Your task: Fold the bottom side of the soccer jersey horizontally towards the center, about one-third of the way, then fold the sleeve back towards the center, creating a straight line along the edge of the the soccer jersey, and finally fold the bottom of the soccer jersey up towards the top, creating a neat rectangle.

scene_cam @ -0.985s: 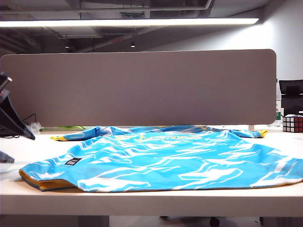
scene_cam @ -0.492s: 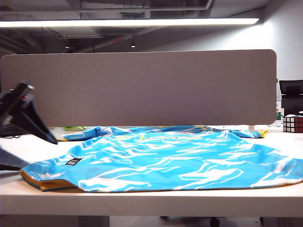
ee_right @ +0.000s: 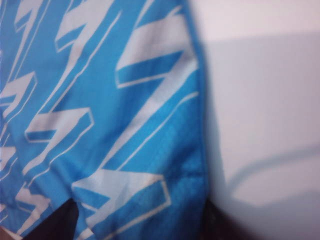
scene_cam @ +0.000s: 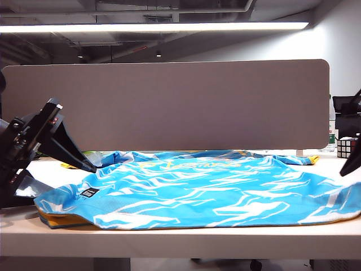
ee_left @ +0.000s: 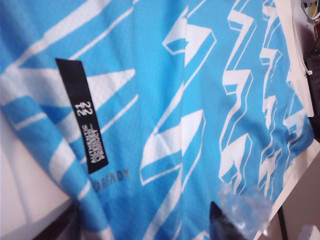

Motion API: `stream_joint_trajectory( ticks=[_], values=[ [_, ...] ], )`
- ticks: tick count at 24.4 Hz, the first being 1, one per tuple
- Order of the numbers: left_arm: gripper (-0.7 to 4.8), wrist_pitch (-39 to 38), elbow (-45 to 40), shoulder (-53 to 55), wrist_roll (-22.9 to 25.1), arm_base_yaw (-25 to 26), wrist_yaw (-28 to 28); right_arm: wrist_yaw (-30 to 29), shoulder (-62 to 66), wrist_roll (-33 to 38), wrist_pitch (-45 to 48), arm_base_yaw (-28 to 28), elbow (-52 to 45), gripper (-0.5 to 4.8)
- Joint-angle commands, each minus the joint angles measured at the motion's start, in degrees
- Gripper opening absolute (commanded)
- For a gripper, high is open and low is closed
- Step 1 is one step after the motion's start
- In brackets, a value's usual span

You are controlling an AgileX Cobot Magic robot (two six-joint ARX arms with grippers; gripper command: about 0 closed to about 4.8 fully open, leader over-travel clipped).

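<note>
The soccer jersey (scene_cam: pixel 197 192) lies spread flat on the table, sky-blue with its white jagged pattern facing up and yellow trim at its left corner. My left gripper (scene_cam: pixel 65 182) stands open at that left corner, one finger above the cloth and one beside it. The left wrist view shows the jersey (ee_left: pixel 165 100) with a black label (ee_left: pixel 82 115) lying between the open left gripper (ee_left: pixel 145 231) fingers. Only part of my right gripper (scene_cam: pixel 350 164) shows, at the jersey's right end. In the right wrist view the right gripper (ee_right: pixel 135 227) is open astride the jersey's edge (ee_right: pixel 150 150).
A grey partition panel (scene_cam: pixel 169 101) runs behind the table (scene_cam: pixel 169 237). A Rubik's cube (scene_cam: pixel 345 147) sits at the back right, behind the right gripper. The jersey's near hem lies close to the table's front edge.
The left gripper has swung in from the left edge to the jersey's left corner, which has shifted slightly right. The right gripper has come into view at the right edge.
</note>
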Motion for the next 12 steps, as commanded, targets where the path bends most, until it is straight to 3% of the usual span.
stream_joint_trajectory(
  ticks=[1, 4, 8, 12],
  values=[
    [3.32, -11.5, -1.6, 1.6, 0.2, -0.2, -4.8, 2.6, 1.1, 0.1, -3.0, 2.6, -0.8, 3.46],
    [3.32, -13.7, -1.6, 1.6, 0.6, -0.2, -4.7, 2.9, 1.5, 0.1, -3.0, 4.2, -0.8, 3.46],
    [3.31, -19.8, -1.6, 1.6, 4.6, -0.2, -6.5, 5.6, 1.6, 0.1, -3.2, 4.6, -0.8, 3.31],
    [2.76, -22.5, -1.6, 1.6, 5.4, -0.2, -6.5, 5.6, 1.6, 0.1, -3.1, 4.7, -0.8, 3.23]
  ],
)
